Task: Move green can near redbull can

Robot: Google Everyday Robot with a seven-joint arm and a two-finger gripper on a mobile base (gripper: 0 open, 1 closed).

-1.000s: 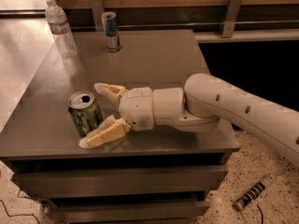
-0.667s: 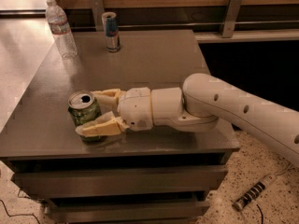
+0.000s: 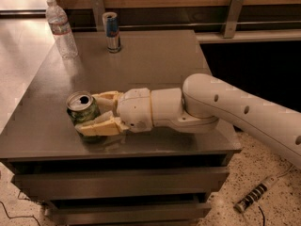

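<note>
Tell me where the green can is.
Camera view: the green can stands front-left on the table, clamped in the gripper, far from the redbull can at the back.

Your gripper (image 3: 88, 113) sits at the table's (image 3: 160, 60) front left, clamped around the green can (image 3: 83, 108). From there the tabletop lies bare toward 1 o'clock, right up to the redbull can (image 3: 112, 32). The water bottle (image 3: 61, 29) stands at 11 o'clock, left of that can, with what looks like a passable gap between them. Your arm (image 3: 244, 112) blocks 3 o'clock.
</note>
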